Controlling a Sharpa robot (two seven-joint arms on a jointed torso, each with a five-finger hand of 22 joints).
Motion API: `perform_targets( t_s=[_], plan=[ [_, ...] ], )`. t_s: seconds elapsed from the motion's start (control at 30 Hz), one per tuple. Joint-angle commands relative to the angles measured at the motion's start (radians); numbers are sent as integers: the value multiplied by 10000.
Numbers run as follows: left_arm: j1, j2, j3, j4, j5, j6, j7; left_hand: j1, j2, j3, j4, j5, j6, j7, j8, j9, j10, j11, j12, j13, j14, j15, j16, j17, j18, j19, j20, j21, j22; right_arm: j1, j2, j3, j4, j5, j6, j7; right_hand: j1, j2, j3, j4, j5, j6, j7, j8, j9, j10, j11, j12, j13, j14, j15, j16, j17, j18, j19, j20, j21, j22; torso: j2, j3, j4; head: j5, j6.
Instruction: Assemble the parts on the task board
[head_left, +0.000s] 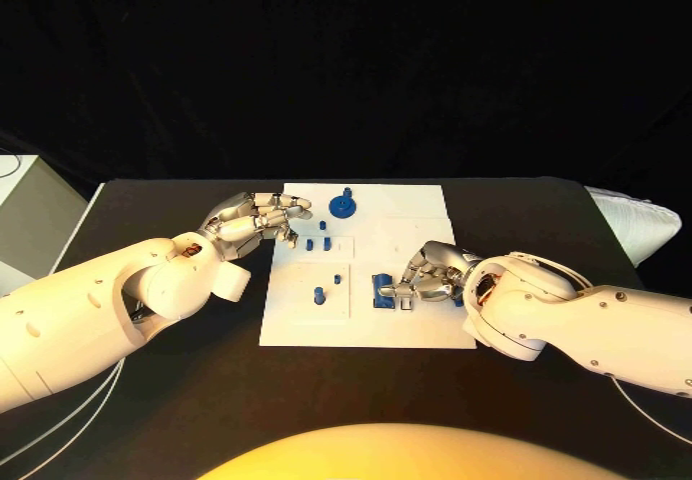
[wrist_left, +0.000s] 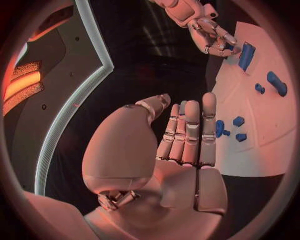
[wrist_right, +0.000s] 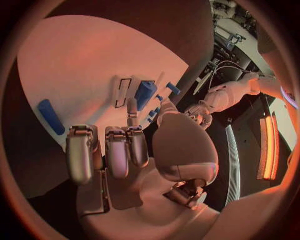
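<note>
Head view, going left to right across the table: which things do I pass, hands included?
Left robot hand at the task board's left edge → small blue peg standing on the board → round blue part near the far edge → long blue block → right robot hand beside it.

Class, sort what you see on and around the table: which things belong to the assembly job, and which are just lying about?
Belongs to the job:
task board
blue parts
left hand
right hand

Just lying about:
black table
white cushion-like thing at the table's far right edge
</note>
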Motion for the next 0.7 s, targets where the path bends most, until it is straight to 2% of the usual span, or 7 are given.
perform_targets(
  t_s=[0.03,0.07,0.17,0.43,0.7],
  plan=[
    [-7,13,8,7,25,152,68,-65,8,36,49,22,42,15,-28,-12,15,28,-62,13,-35,62,-33,8,145,46,43,-62,-15,-17,-79,-1,92,-176,-141,504,938,6,177,-30,85,-55,-30,70,21,750,-8,-15,2267,1043,-58,43,2635,-149,720,-20,-31,2160,-2,3,-8,-19,14],
    [-7,14,8,5,25,153,68,-65,8,36,49,22,42,15,-28,-12,15,28,-62,13,-35,62,-33,8,145,46,43,-62,-15,-21,-94,-1,107,-159,-156,547,1492,-101,360,-69,-202,-6,-61,115,34,753,-31,-13,2271,1043,-76,43,2635,-149,721,-38,-36,2162,-4,1,-9,-24,11],
    [-8,18,8,1,24,155,69,-65,8,36,49,22,42,15,-28,-12,15,28,-62,13,-35,62,-33,8,145,46,43,-62,-15,-36,-117,-1,147,-95,-166,649,2291,-285,737,-92,-455,65,-102,179,37,766,-71,9,2287,1043,-110,43,2635,-157,735,-69,1,2185,-2,-4,-2,-26,13],
    [-11,30,8,-15,22,162,69,-65,8,36,49,22,42,15,-28,-12,15,28,-62,13,-35,62,-33,8,145,46,43,-62,-15,-99,-57,-2,125,-115,-20,653,2798,-558,997,-27,-622,337,-221,422,100,760,-164,-18,2278,1043,-180,43,2635,-161,743,-124,12,2202,-15,-14,2,-42,30],
    [-12,22,8,-6,22,164,66,-69,19,42,61,23,39,14,-38,-18,21,26,-61,19,-34,60,-35,10,146,49,45,-77,-21,-167,89,-3,-34,-365,-72,377,2997,-537,1145,-39,-686,467,-324,624,184,815,-248,103,2347,1043,-247,43,2635,-176,767,-177,82,2237,-4,-20,12,-45,16]
  ],
)
